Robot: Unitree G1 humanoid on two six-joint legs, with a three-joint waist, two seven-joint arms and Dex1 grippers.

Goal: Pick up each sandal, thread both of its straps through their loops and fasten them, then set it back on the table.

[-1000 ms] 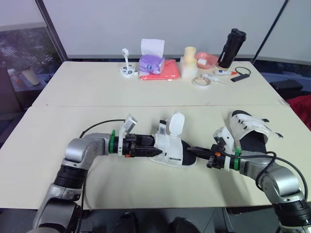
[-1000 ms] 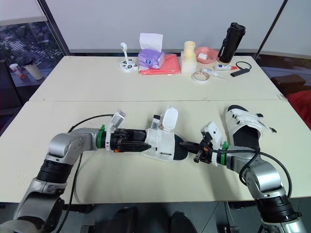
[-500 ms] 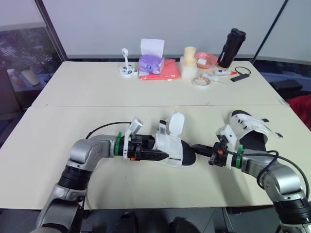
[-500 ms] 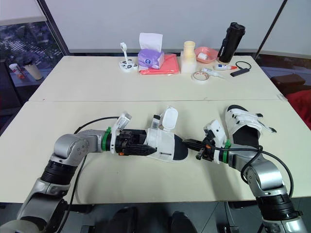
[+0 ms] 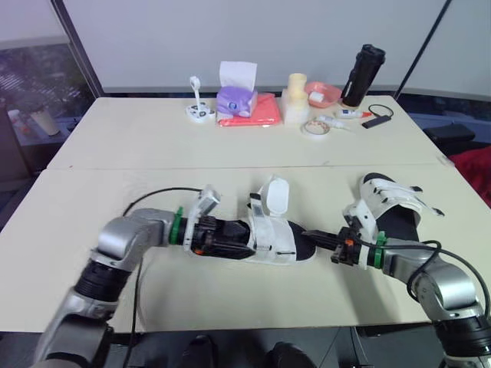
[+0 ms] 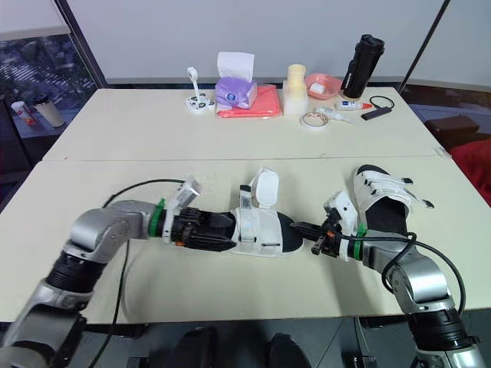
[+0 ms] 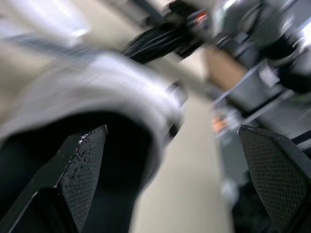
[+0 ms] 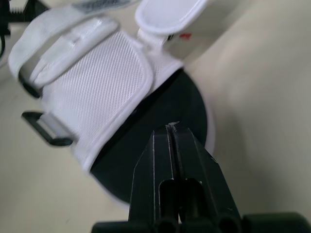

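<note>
A white sandal with a black sole (image 5: 278, 239) lies on the near table, one strap threaded through its loop, the other standing up unfastened. My left gripper (image 5: 247, 239) is open at the heel end. Its fingers (image 7: 80, 165) spread on either side of the sandal's grey-white upper (image 7: 121, 82). My right gripper (image 5: 311, 235) is shut, with nothing in it. Its tip (image 8: 170, 127) rests against the black toe of the sole (image 8: 146, 121). A second white sandal (image 5: 391, 203) lies to the right, just beyond my right arm.
At the back of the far table stand a purple tissue box (image 5: 236, 98), a red cloth (image 5: 259, 113), a cream jar (image 5: 295, 93), a pink bowl (image 5: 326, 93), a tape roll (image 5: 314, 128) and a black bottle (image 5: 362, 75). A black cable (image 5: 153, 195) loops off my left arm.
My left gripper has moved slightly toward the near table edge, and its fingers now straddle the heel. The sandal has shifted slightly to the right. The right gripper stays at the toe.
</note>
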